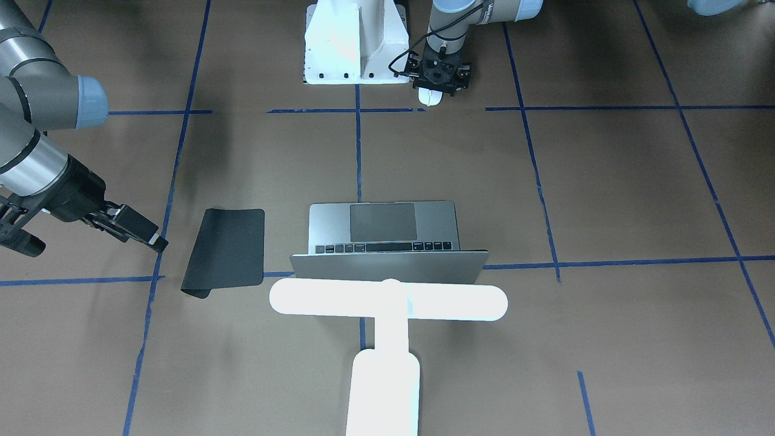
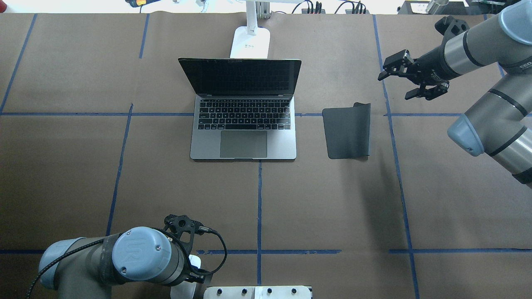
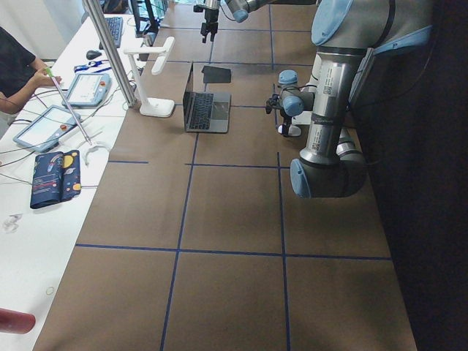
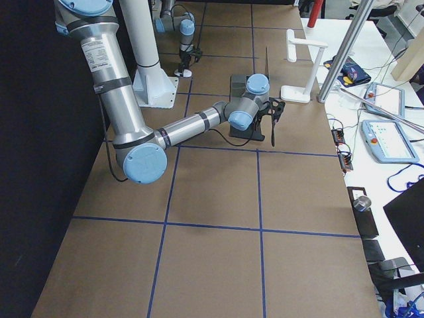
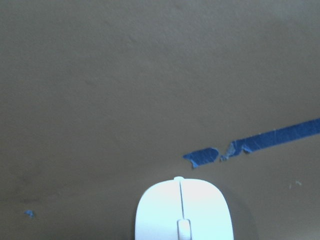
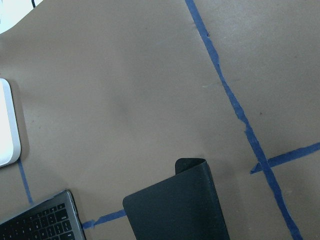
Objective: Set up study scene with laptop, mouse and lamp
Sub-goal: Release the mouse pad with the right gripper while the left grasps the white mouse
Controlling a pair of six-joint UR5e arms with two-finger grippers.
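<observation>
I read the step in hand as picking up the mouse (image 5: 182, 210). In the left wrist view it sits at the bottom centre of the frame, lying flat on the brown table (image 2: 332, 207), nose pointing up-frame toward a torn bit of blue tape (image 5: 202, 156). In the front-facing view it pokes out just below the left gripper (image 1: 441, 82) at top centre, beside the white pedestal (image 1: 354, 42). That gripper is spread open.

The shell is glossy and rounded, so I would centre over its widest part, come down low and close across the two long sides. A high pinch would likely squirt it out.

The laptop (image 2: 243, 112) stands open mid-frame in the overhead view, with the lamp (image 1: 387, 301) just behind its lid. The black pad (image 2: 347, 133) lies to the laptop's right, well apart from the mouse, so it is a long carry across. Its upper right corner curls up; I would aim for the flat middle.

The right gripper (image 2: 395, 87) hangs wide and empty near that curled corner, so I would keep my path clear of it.
</observation>
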